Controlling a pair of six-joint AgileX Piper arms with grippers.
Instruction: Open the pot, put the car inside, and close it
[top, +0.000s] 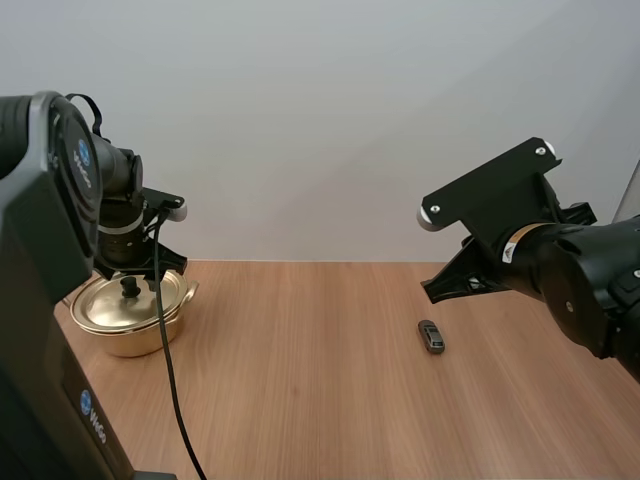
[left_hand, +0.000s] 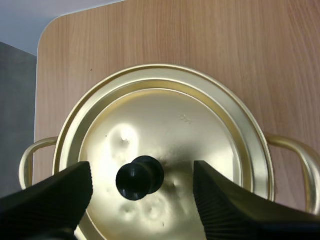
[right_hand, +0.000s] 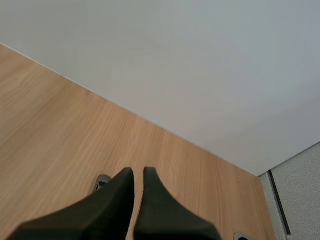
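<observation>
**Left pincer (left_hand: 141, 170) open astride the knob (left_hand: 140, 178), right pincer (right_hand: 138, 172) closed near the car (top: 431, 336)**

The left pincer's two ribbed fingers (left_hand: 65, 195) stand wide apart, one on each side of the black knob. Bare gold metal shows between each finger and the knob (so no contact that I can see, and nothing held). The knob crowns the lid (left_hand: 170, 120), which sits shut on the golden pot (top: 135, 330). The pot's two loop handles (left_hand: 295, 150) poke out at either side, and the fingers cover the nearer part of the lid's rim. In the high view the pot stands at the left of the worktop (top: 300, 390), close to its far edge. There the left arm's body hides the pot's near-left flank.

The right pincer's fingers lie almost together, with only a thin slit between the tips, and they grip nothing. It hangs above the wood. In the right wrist view, a small grey sliver of the car peeks out just past one fingertip (the rest is hidden behind the finger). From above, the car is a small dark toy lying on the bare worktop at the right, near the pincer and well apart from the pot. Its details are too small to make out.
</observation>
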